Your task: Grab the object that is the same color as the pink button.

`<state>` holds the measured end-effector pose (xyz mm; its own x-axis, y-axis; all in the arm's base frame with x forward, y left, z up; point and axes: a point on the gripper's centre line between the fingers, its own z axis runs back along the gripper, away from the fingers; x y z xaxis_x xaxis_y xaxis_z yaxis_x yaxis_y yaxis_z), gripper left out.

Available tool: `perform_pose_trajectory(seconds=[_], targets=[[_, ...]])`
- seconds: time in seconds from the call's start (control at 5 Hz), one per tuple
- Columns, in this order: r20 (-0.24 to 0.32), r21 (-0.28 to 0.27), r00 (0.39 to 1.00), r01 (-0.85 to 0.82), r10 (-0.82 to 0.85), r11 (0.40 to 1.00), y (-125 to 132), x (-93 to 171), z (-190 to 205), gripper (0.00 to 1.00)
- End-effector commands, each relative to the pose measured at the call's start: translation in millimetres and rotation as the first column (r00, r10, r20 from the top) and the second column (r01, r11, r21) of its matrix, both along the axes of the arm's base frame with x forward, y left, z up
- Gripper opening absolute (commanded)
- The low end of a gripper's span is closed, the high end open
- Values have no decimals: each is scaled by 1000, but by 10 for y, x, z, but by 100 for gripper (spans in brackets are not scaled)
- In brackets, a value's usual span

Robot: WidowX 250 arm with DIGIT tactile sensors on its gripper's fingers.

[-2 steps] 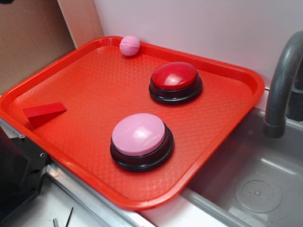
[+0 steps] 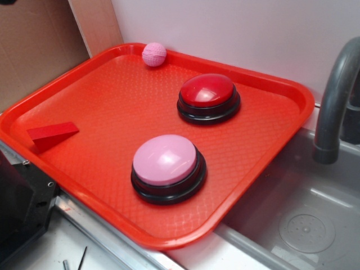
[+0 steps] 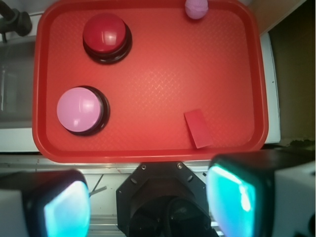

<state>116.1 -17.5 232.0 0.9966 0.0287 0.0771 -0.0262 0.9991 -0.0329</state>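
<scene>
A: Gripper (image 3: 148, 200) status?
B: Fingers (image 3: 237, 195) sitting wide apart, holding nothing, touching nothing. It's hovering high, off the tray's (image 2: 101, 107) near edge.
A: Where's the pink ball (image 2: 154, 54) lying?
B: Far corner of the tray, right against the far rim. Round, so no long axis, not pointing anywhere.
A: Anything near it?
B: Red button (image 2: 208, 97) is sitting to its right, well apart. Pink button (image 2: 167, 167) is nearer the front. Red wedge (image 2: 52, 135) is lying by the left rim.
</scene>
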Motion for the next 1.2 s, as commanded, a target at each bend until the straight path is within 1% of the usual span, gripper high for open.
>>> perform_pose_trajectory(seconds=[0.0, 0.6, 0.8, 1.0], targets=[[178, 148, 979, -129, 102, 980, 596, 786, -433, 100], [178, 148, 979, -129, 102, 980, 596, 786, -433, 100], [72, 91, 974, -220, 214, 971, 819, 963, -762, 100], [-4, 50, 974, -227, 228, 973, 943, 1172, -1031, 100]])
